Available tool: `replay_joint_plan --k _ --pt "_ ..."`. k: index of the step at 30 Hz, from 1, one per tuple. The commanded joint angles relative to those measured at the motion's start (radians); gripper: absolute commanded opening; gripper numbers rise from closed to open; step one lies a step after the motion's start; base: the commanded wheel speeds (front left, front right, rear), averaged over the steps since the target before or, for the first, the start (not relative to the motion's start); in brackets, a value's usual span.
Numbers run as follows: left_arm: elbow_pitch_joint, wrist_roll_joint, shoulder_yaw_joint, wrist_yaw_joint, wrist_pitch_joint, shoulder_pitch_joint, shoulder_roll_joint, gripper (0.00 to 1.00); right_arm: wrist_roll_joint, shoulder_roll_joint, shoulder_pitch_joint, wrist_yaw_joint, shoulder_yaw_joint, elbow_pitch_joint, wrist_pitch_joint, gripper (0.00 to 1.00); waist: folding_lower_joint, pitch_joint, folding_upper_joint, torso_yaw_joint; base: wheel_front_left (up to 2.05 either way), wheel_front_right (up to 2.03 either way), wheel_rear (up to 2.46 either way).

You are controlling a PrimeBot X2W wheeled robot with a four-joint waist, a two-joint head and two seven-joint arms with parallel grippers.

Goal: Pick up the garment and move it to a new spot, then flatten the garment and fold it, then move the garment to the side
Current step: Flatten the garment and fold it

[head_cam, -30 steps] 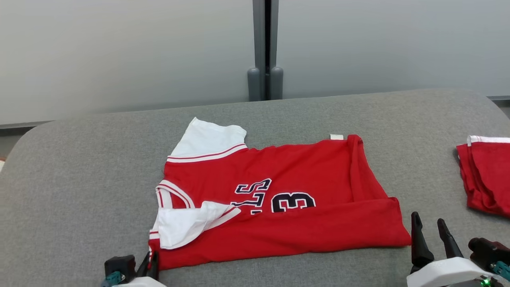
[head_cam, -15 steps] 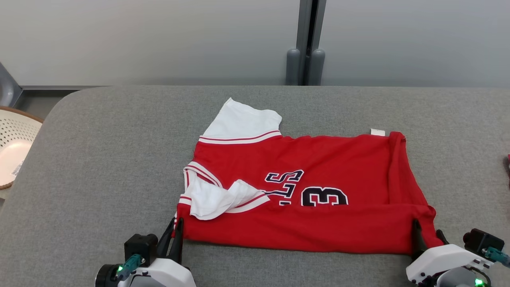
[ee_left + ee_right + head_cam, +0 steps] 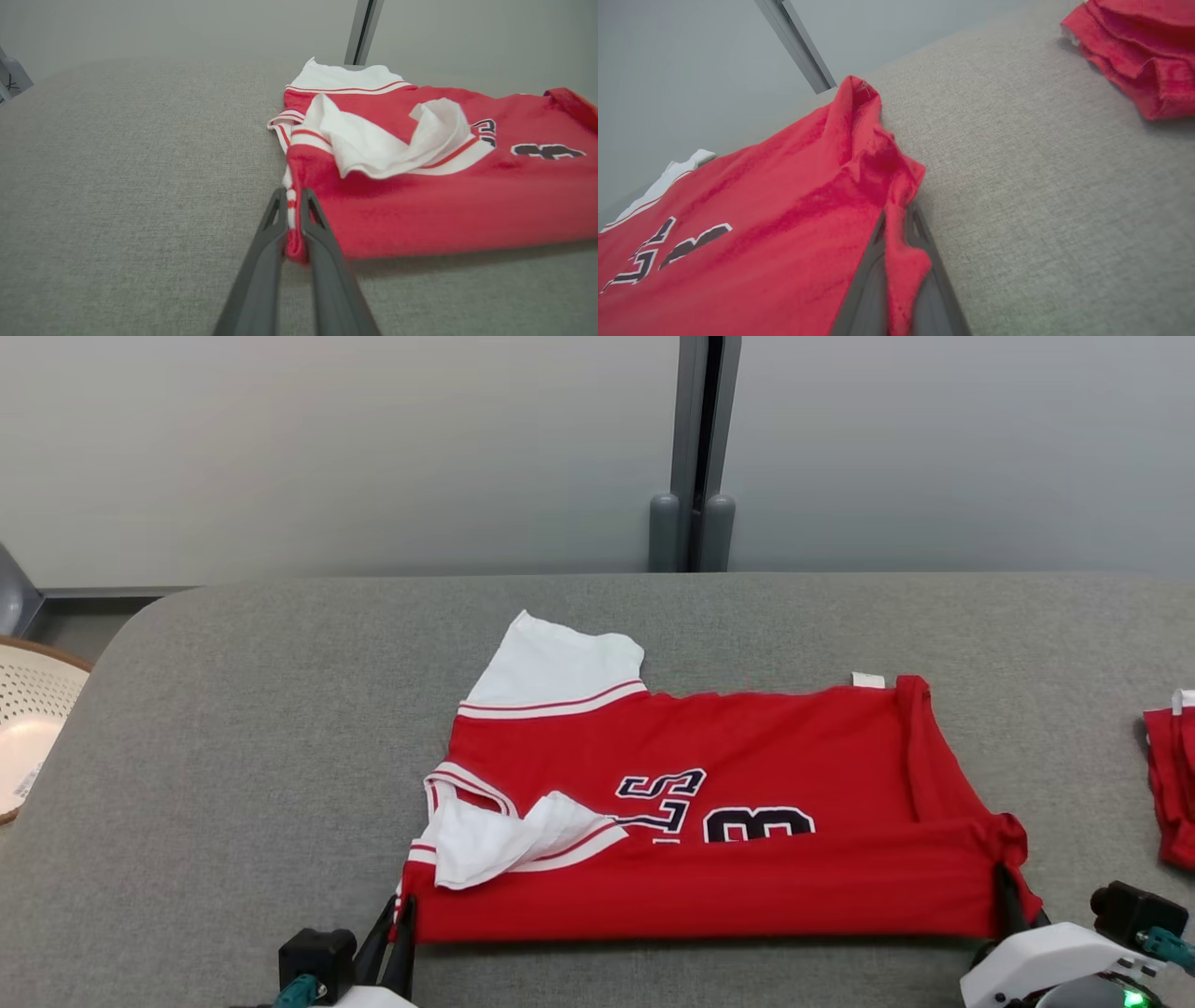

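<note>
At the near left corner of the garment point(image 3: 747, 896), the left gripper point(image 3: 400, 910) has its fingers pressed together on the red hem. The right gripper point(image 3: 1018, 896) pinches the near right corner, with cloth draped over its fingertips. Between them the garment lies folded on the grey table point(image 3: 233, 756), red with white sleeves at the left, its dark lettering half hidden by the near fold. Behind stands a pale wall point(image 3: 327, 448) with a dark post point(image 3: 695, 448). A red cloth pile point(image 3: 1172, 784) and a white basket point(image 3: 28, 719) are cut off at the edges.

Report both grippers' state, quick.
Left gripper: shut on the red jersey, near collar-end corner.
Right gripper: shut on the red jersey, near hem-end corner.
</note>
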Motion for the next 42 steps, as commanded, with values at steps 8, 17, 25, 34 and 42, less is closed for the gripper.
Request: replay_joint_plan --k 8,17,25,34,42 --pt "-0.071 -0.027 -0.004 0.022 0.018 0.110 0.014 0.00 -0.056 -0.044 0.101 -0.001 0.000 -0.075 0.004 0.00 0.0000 -0.037 0.0000 -0.029 0.00 0.00 0.00" --pt "-0.064 -0.032 -0.039 0.034 0.038 0.148 0.000 0.97 -0.058 -0.030 0.134 -0.001 -0.041 -0.064 0.034 1.00 0.0000 -0.048 0.0000 -0.033 0.00 0.00 0.00" --pt "-0.132 -0.031 0.007 0.053 -0.025 0.096 -0.005 1.00 0.006 -0.002 0.151 -0.001 -0.034 -0.259 -0.021 1.00 0.0000 -0.055 0.0000 -0.045 0.00 0.00 0.00" --pt "-0.425 0.028 0.154 0.034 -0.028 0.121 -0.022 1.00 -0.100 -0.011 0.233 -0.001 0.022 -0.621 -0.034 1.00 0.0000 -0.042 0.0000 -0.067 0.00 0.00 0.00" --pt "-0.286 0.061 0.120 -0.006 -0.022 0.013 -0.018 1.00 -0.152 0.005 0.195 -0.001 0.040 -0.674 -0.017 1.00 0.0000 0.016 0.0000 -0.119 0.00 0.00 0.00"
